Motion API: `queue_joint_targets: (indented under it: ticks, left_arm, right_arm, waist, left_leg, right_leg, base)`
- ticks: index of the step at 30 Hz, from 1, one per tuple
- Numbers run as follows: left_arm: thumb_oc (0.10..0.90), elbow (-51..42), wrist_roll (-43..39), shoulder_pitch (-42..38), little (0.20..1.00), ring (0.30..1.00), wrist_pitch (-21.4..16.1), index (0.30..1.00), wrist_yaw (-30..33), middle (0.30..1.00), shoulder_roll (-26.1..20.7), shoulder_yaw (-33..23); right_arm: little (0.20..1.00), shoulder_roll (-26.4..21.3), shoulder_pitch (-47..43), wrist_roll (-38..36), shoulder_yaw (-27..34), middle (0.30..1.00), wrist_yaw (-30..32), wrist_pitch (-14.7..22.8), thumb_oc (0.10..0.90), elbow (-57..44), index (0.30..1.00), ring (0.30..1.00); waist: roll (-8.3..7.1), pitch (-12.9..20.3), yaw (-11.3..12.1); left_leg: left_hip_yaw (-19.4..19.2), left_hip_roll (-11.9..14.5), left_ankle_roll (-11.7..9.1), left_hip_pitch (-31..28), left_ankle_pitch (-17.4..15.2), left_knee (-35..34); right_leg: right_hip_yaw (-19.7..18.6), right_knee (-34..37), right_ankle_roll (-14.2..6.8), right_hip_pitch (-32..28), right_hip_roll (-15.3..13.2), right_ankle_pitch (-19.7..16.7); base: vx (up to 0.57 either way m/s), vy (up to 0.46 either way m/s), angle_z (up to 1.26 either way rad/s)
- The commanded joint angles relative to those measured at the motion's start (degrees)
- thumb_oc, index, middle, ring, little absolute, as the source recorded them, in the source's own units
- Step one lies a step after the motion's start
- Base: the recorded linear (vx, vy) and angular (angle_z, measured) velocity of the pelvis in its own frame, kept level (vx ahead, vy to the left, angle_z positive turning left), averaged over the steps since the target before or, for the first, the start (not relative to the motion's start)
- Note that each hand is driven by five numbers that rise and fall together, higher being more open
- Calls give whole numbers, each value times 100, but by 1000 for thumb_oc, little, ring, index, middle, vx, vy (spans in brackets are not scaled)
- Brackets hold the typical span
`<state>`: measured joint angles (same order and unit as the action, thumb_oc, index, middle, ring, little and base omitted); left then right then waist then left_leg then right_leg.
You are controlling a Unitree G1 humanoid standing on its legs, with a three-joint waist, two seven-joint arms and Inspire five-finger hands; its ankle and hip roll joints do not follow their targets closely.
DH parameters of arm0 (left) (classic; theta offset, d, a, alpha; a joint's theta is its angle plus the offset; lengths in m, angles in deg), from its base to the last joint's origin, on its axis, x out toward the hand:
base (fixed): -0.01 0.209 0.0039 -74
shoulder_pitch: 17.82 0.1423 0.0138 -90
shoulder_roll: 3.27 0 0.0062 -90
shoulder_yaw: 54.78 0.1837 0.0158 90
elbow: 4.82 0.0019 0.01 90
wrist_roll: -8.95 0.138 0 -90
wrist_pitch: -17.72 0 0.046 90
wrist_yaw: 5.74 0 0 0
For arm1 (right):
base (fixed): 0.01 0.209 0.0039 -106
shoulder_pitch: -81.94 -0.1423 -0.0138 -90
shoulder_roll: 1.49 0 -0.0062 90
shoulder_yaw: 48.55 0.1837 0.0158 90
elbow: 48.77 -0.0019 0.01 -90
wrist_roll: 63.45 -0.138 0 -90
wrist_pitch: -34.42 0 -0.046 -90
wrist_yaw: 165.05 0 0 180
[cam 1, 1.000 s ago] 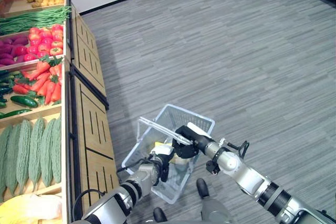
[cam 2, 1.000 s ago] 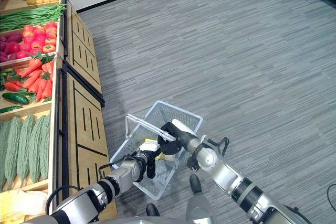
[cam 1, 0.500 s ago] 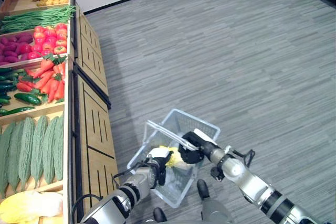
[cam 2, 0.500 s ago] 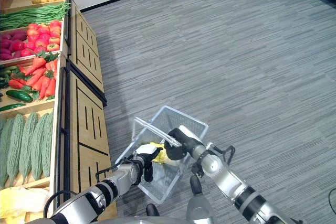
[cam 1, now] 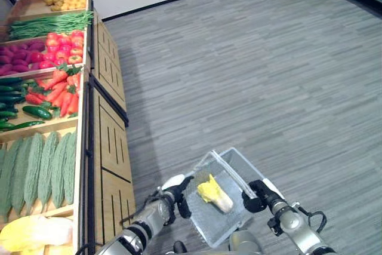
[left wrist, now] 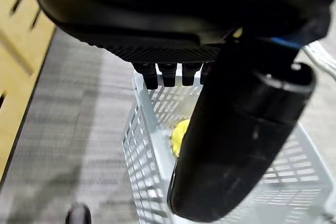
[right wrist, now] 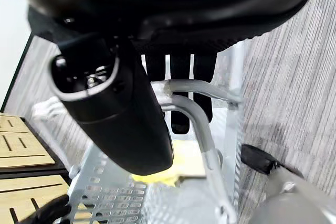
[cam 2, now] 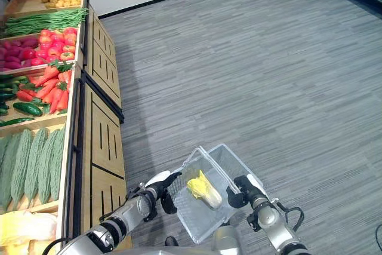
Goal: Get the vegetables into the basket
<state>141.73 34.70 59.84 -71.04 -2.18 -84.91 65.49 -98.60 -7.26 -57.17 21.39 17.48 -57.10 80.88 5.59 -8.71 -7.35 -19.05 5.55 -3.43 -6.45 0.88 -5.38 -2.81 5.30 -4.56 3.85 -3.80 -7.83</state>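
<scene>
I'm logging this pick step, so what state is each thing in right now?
basket: off the shelf, held by the right robot hand, handle raised.
cabbage: lying inside the basket.
left robot hand: fingers spread open at the basket's left side.
right robot hand: fingers curled round the basket's handle.
produce shelf: stocked with vegetables in its bins.

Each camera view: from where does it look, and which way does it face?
Eye views: from the head, down at the basket, cabbage, vegetable shelf; left hand and right hand at the basket's sides.
Left wrist view: along the left hand into the basket.
Right wrist view: along the right hand, curled round the handle.
All views share the cabbage.
</scene>
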Motion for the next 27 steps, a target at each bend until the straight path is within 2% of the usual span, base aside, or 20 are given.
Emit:
queue_joint_targets:
  ticks: [1, 7, 9, 13, 17, 18, 19, 24, 25, 27]
  left_arm:
    - [900, 914, -321, 86, 1000, 1000, 476, 1000, 321, 1000, -850, -576]
    - [900, 1451, -818, 306, 1000, 1000, 528, 1000, 445, 1000, -810, -1026]
    - [900, 1474, -843, 327, 1000, 1000, 525, 1000, 438, 1000, -813, -1043]
    - [900, 1390, -880, 380, 1000, 1000, 488, 1000, 473, 1000, -834, -1026]
    - [900, 1106, -826, 318, 1000, 1000, 418, 1000, 504, 1000, -799, -852]
    - [900, 623, -785, 233, 1000, 1000, 333, 1000, 507, 1000, -824, -657]
    - [900, 613, -786, 236, 1000, 1000, 338, 1000, 504, 1000, -829, -657]
    - [900, -1900, -1351, 291, 1000, 1000, -81, 1000, 58, 1000, -1242, -305]
    - [900, -2827, -1571, 364, 1000, 1000, -189, 1000, -163, 1000, -1492, -251]
    - [900, -3143, -1706, 395, 1000, 1000, -216, 1000, -274, 1000, -1571, -250]
  right_arm:
    - [300, -434, 38, -129, 708, 300, 580, -123, 400, 460, 300, 300]
    - [300, -54, -271, -569, 923, 300, 650, -229, 400, 2479, 300, 300]
    - [300, -38, -298, -617, 960, 300, 641, -243, 400, 2630, 300, 300]
    - [300, -98, -351, -62, 659, 300, 479, -288, 400, 2775, 300, 300]
    - [300, -8, -434, -18, 485, 300, 445, -264, 400, 2734, 300, 300]
    - [300, 50, -515, -23, 431, 300, 441, -263, 400, 2772, 300, 300]
    - [300, 52, -517, -23, 432, 300, 442, -262, 400, 2774, 300, 300]
    - [300, 46, -702, 366, 215, 300, 263, -319, 400, 2821, 300, 300]
    - [300, 6, -808, 725, 41, 300, 170, -320, 400, 2816, 300, 300]
    - [300, -11, -859, 874, -33, 300, 137, -307, 400, 2825, 300, 300]
  waist:
    - [-372, 254, -31]
    - [-396, 322, 89]
    - [-402, 329, 102]
    - [-421, 346, 165]
    - [-414, 343, 173]
    - [-385, 321, 179]
    - [-386, 320, 179]
    - [-166, 237, 258]
    - [-65, 236, 295]
    - [-32, 238, 292]
  left_leg:
    - [279, 249, -426, 50, 274, 38]
    - [403, 243, -417, 60, 282, 38]
    - [414, 245, -418, 61, 282, 38]
    - [461, 252, -419, 69, 285, 38]
    - [481, 255, -417, 69, 289, 38]
    - [495, 254, -416, 85, 300, 38]
    - [496, 254, -416, 85, 300, 38]
    - [600, 209, -409, 160, 326, 38]
    - [629, 184, -410, 169, 322, 38]
    - [647, 173, -410, 168, 321, 38]
  right_leg:
    - [177, -164, -556, -634, -664, 546]
    - [262, -165, -519, -708, -651, 572]
    - [274, -163, -518, -717, -652, 574]
    - [317, -169, -504, -731, -637, 594]
    - [311, -172, -496, -737, -633, 606]
    - [321, -181, -500, -719, -639, 604]
    - [322, -182, -500, -719, -639, 605]
    - [370, -207, -523, -670, -696, 605]
    - [402, -199, -533, -685, -739, 599]
    - [410, -195, -536, -694, -757, 597]
  base:
    - [-4, -7, 6]
    - [-1, -10, 15]
    - [2, -7, 8]
    - [-1, -14, 8]
    - [-2, -6, 2]
    - [0, 0, 0]
    - [-34, -10, 0]
    - [-17, 4, 2]
    - [-6, 15, 11]
    - [-1, 10, 7]
